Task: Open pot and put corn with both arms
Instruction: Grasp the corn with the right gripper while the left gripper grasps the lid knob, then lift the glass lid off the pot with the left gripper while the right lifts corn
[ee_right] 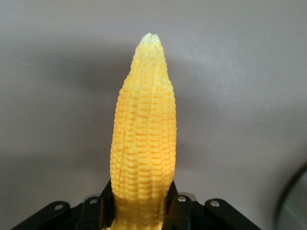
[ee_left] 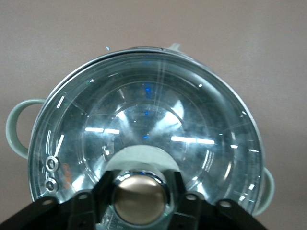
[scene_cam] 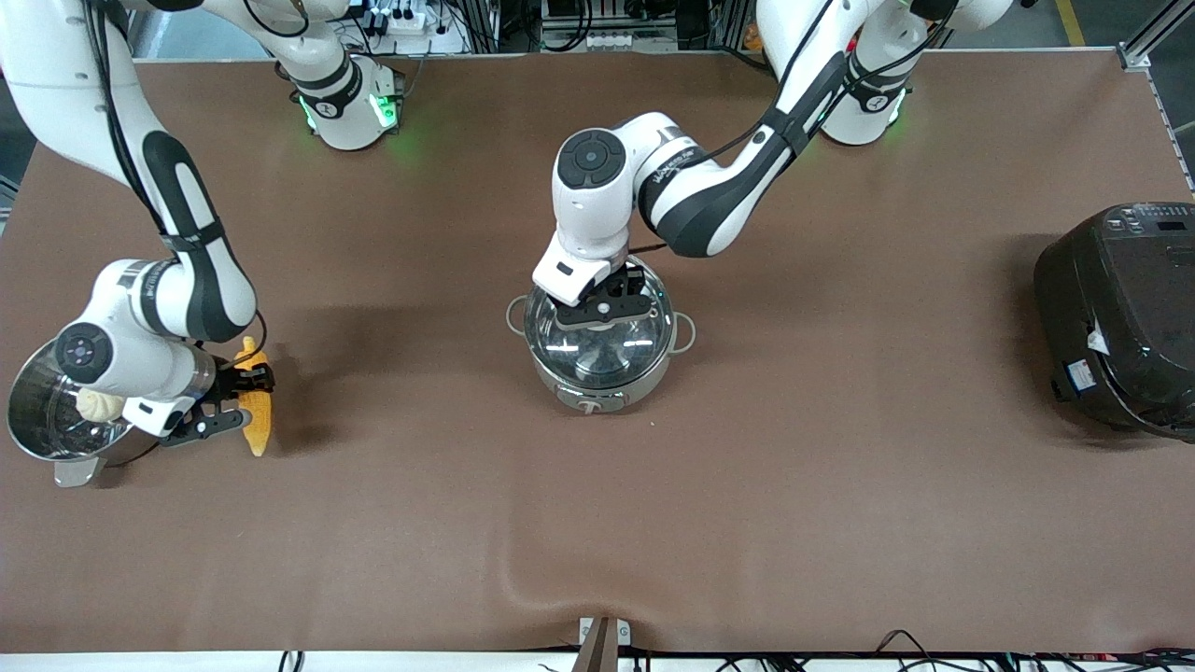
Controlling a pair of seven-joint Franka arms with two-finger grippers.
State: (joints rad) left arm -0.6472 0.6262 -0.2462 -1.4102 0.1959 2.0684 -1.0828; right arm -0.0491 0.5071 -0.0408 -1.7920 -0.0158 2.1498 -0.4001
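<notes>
The pot (scene_cam: pixel 597 385) stands mid-table with its glass lid (scene_cam: pixel 597 341) on. My left gripper (scene_cam: pixel 606 309) is over the lid. In the left wrist view its fingers (ee_left: pixel 103 190) press both sides of the copper-coloured knob (ee_left: pixel 140 197); the left gripper (ee_left: pixel 140 201) is shut on it, and the lid (ee_left: pixel 144 120) rests on the rim. The yellow corn (scene_cam: pixel 260 425) is held in the air toward the right arm's end of the table. My right gripper (scene_cam: pixel 238 401) is shut on its thick end. The right wrist view shows the right gripper (ee_right: pixel 143 213) clamping the corn (ee_right: pixel 144 134), tip pointing away.
A steel steamer pot (scene_cam: pixel 37 439) holding a pale bun (scene_cam: pixel 98 404) sits beside the corn, at the table's edge under the right arm. A large black cooker (scene_cam: pixel 1120 317) stands at the left arm's end. The table is brown cloth (scene_cam: pixel 653 523).
</notes>
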